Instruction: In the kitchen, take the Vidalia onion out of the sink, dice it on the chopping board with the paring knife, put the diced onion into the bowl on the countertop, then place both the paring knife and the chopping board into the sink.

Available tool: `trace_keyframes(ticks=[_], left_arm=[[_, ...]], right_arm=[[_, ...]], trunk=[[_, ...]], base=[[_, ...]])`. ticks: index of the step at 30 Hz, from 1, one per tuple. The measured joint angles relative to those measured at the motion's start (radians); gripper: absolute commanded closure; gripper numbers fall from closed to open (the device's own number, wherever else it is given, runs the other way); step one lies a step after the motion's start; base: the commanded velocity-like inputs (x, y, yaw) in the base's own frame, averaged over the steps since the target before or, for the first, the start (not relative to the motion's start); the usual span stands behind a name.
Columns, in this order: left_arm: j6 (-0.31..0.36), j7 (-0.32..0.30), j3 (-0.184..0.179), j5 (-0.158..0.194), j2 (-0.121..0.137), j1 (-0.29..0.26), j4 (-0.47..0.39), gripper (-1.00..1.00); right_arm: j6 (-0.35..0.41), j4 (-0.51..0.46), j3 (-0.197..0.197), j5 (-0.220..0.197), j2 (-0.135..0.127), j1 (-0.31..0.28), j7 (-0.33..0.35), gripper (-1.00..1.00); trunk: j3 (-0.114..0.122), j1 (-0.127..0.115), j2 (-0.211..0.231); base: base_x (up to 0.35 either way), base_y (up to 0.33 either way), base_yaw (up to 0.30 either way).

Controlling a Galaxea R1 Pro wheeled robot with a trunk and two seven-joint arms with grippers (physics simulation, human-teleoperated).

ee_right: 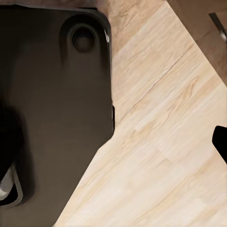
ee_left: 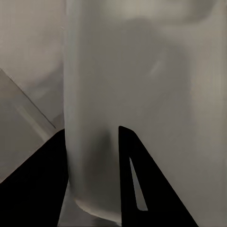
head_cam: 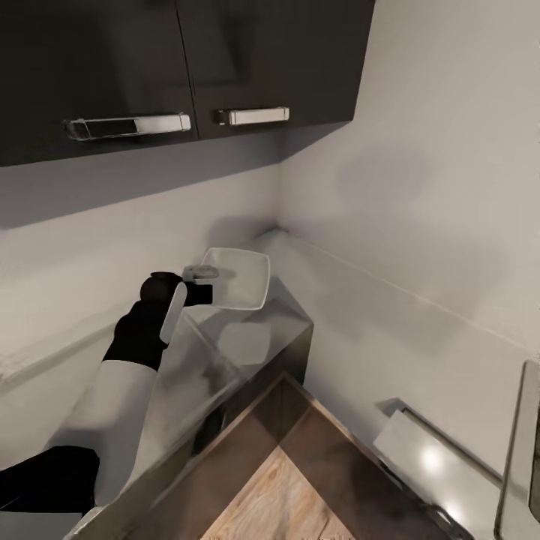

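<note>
My left gripper [head_cam: 201, 273] is shut on the near rim of the white squarish bowl [head_cam: 241, 277], holding it tilted just above the far end of the grey countertop [head_cam: 259, 339], close to the wall corner. In the left wrist view, the two black fingers [ee_left: 135, 175] straddle the bowl's white wall [ee_left: 94, 118]. The right wrist view looks down at the floor, with one dark fingertip [ee_right: 220, 141] at the frame's edge. The Vidalia onion, chopping board, paring knife and sink are out of view.
Dark wall cabinets [head_cam: 150, 60] with chrome handles [head_cam: 253, 115] hang above the countertop. White walls meet in a corner behind the bowl. The countertop ends over a wood floor [head_cam: 285, 487]. A grey steel unit [head_cam: 442, 457] stands at lower right. The robot's dark base [ee_right: 52, 118] sits on the planks.
</note>
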Motion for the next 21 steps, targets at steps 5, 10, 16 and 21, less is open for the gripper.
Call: trace_keyframes(ticks=[5,10,16,21], left_arm=[[0.0,0.001,0.0,0.0,-0.001,0.001,0.0,1.0],[0.0,0.001,0.0,0.001,-0.001,0.001,0.0,1.0],[0.0,0.001,0.0,0.0,0.0,0.001,-0.001,1.0],[0.0,0.001,0.0,0.0,0.0,0.001,-0.002,1.0]], right_arm=[[-0.012,0.0,0.0,0.0,-0.001,0.0,0.001,-1.0],[-0.015,-0.001,0.0,0.001,0.0,0.0,0.0,-1.0],[-0.015,-0.001,0.0,0.001,0.001,0.0,-0.001,-1.0],[-0.015,-0.001,0.0,0.0,0.001,0.0,-0.001,-1.0]], trunk=[[0.002,0.0,0.0],[0.003,0.0,0.0],[0.004,0.0,0.0],[0.004,0.0,0.0]], base=[[-0.281,0.144,0.016],[-0.282,0.145,0.17],[-0.282,0.143,0.27],[-0.283,0.15,0.282]])
